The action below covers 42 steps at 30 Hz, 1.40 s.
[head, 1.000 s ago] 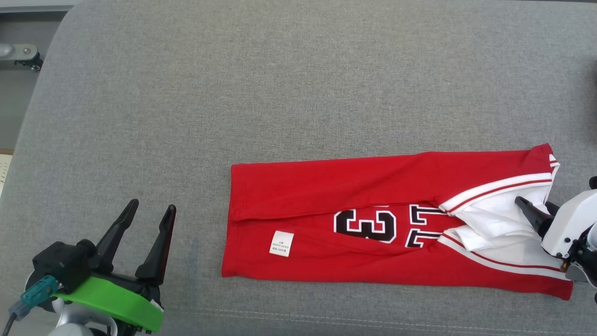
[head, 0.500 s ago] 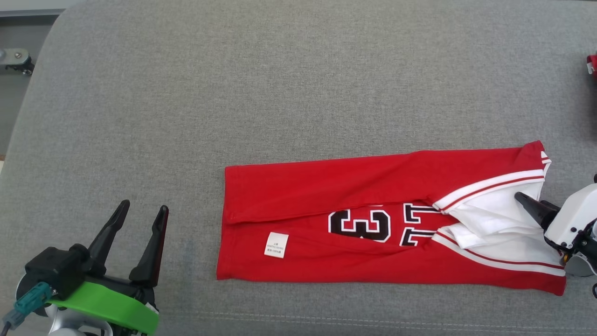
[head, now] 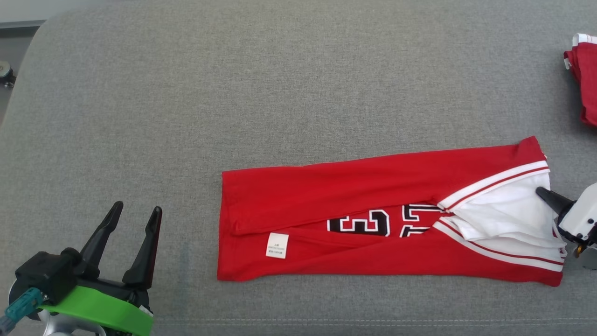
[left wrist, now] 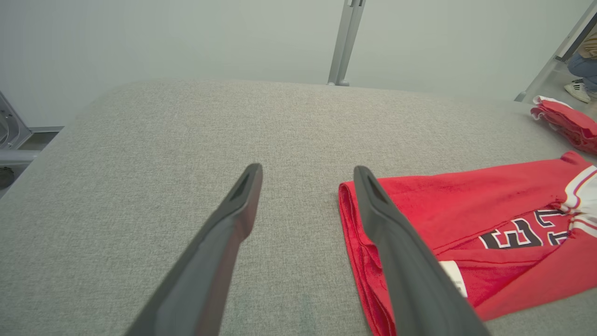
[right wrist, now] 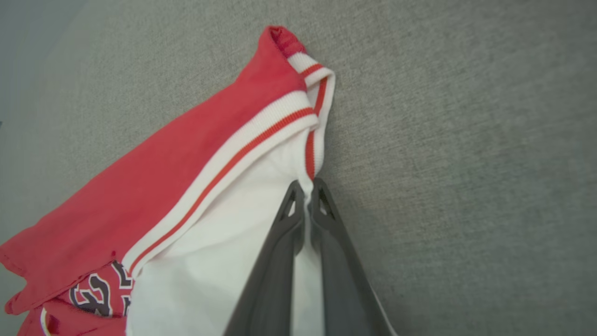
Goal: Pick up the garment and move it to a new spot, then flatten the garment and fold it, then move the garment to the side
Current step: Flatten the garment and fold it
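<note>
**Right gripper grips the collar end as the view swings**

The garment (head: 373, 196), a red jersey, lies as a long folded strip on the grey cushion (head: 233, 93), running from the centre of the head view out to 3 o'clock. The right gripper (head: 543, 193) is clamped tight at that 3 o'clock end. In its wrist view the two fingers are pressed together with white collar fabric pinched between them, just under the red-striped trim.

And there's the change. A second ago that tip sat deeper over the white panel; now it's back at the very edge of the cloth. The lower red fold has slid up over the number print (head: 359, 226), hiding its lower edge. The head camera has turned too, bringing a second red garment (head: 583, 74) in at 2 o'clock, so part of the shift is the view and not the cloth.

The left gripper (head: 137, 207) waits at 8 o'clock with its fingers spread wide and nothing between them, well apart from the hem and its white label (head: 277, 245).

My read: the long folds are in and the right arm has gripped that end, probably setting up the crosswise fold. The move to the side is not yet done.
</note>
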Available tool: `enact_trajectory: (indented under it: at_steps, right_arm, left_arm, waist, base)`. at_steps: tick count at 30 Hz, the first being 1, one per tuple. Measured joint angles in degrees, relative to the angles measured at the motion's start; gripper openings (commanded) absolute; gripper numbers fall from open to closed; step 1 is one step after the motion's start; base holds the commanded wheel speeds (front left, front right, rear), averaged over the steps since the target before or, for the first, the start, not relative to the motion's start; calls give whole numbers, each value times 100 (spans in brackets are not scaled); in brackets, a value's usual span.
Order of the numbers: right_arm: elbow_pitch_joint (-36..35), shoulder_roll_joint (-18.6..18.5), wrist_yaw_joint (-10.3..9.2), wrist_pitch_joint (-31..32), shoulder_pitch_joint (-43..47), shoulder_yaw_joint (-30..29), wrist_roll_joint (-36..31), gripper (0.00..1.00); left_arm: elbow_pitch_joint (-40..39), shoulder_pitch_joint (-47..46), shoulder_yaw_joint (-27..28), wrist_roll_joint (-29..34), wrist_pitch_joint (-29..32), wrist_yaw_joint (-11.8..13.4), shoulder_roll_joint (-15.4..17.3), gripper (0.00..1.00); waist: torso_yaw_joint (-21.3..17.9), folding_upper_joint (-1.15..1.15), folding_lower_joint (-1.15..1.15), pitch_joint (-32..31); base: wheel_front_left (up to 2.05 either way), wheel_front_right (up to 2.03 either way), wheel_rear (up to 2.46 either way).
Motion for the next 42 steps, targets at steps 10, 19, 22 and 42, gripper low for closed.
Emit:
enact_trajectory:
  at_steps: [10, 19, 22, 42]
  right_arm:
    - [76, -581, -7, -5, 20, -495, 79, 0]
    - [-775, -835, 324, 104, 21, -489, 310, 0]
    - [-1306, -791, 557, 209, 24, -248, 308, 0]
    - [-3657, 304, 635, 697, -64, 1729, -735, 0]
  left_arm:
    - [-74, 38, 143, 0, -1, 7, 0, 100]
    - [-124, 44, 215, 0, -2, 7, 0, 100]
    - [-134, 43, 198, 1, -1, 7, 0, 100]
    - [-204, -168, 77, 59, 143, -29, 32, 100]
  waist:
    - [-193, 0, 0, -28]
    - [-291, 0, 0, 14]
    - [-303, 0, 0, 19]
    - [-307, 0, 0, 220]
  base:
    - [0, 0, 0]
    - [0, 0, 0]
    - [0, 0, 0]
    - [0, 0, 0]
